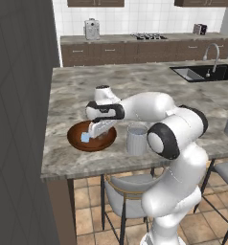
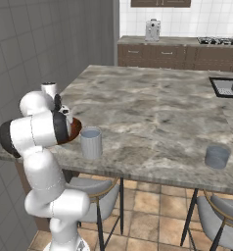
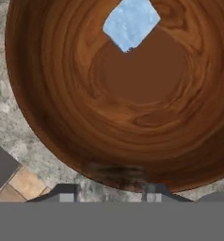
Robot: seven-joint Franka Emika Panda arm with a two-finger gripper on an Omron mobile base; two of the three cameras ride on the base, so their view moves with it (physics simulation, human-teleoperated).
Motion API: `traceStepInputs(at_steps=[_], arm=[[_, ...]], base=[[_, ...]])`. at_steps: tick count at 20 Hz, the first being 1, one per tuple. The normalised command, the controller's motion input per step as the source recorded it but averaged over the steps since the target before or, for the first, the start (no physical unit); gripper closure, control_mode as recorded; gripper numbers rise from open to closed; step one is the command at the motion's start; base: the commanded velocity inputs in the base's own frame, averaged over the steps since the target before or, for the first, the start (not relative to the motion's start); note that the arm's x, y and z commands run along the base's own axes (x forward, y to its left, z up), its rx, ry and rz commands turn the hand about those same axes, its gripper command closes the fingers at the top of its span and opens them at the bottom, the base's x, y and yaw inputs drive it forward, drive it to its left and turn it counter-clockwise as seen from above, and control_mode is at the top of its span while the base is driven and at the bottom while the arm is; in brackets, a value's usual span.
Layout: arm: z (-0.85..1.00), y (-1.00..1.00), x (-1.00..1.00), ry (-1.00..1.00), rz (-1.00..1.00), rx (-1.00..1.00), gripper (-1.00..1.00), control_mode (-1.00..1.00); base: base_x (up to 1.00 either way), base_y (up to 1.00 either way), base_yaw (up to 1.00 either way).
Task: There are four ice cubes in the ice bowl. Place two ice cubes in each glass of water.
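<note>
- No readable writing or brand marks on anything I can see.
- Gripper [image 1: 90, 135] hangs low over the ice bowl [image 1: 106, 142], which sits near the counter's [image 1: 149, 91] front-left corner. In the hand view the fingertips [image 3: 67, 192] barely rise at the bottom edge, standing apart with a clear ice cube between them; how wide they stand I cannot judge closely.
- One ice cube [image 3: 131, 22] lies on the bowl's inner slope, towards the top of the hand view, well clear of the fingertips. In the left base view a pale-blue cube shows just beside the gripper, over the bowl's left part; whether it touches a finger I cannot tell.
- Near glass [image 1: 136, 139] stands just right of the bowl, close to the counter's front edge; the arm's elbow covers part of it.
- In the right base view the arm hides most of the bowl.
- Second glass [image 2: 218, 155] stands well apart to the right, cut off at the left base view's edge.
- Beyond: sink [image 1: 202, 72] with tap, then the back counter, hob [image 1: 148, 36] and two small appliances, too small to identify.
</note>
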Motion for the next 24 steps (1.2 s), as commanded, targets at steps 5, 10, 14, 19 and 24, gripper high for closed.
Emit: traceStepInputs(at_steps=[5,10,14,19,24], arm=[[0.36,-0.4,-0.96,-0.02,-0.43,0.0,1.0,-1.0],[0.54,-0.26,-0.84,-0.06,-0.46,0.0,1.0,-1.0],[0.29,-0.47,-0.71,-0.08,-0.44,0.0,1.0,-1.0],[0.0,-0.65,-0.3,-0.01,-0.31,0.0,1.0,-1.0],[0.0,-0.55,-0.13,0.0,-0.18,0.0,1.0,-1.0]], base=[[0.0,0.0,0.0],[0.0,0.0,0.0],[0.0,0.0,0.0],[0.0,0.0,0.0],[0.0,0.0,0.0]])
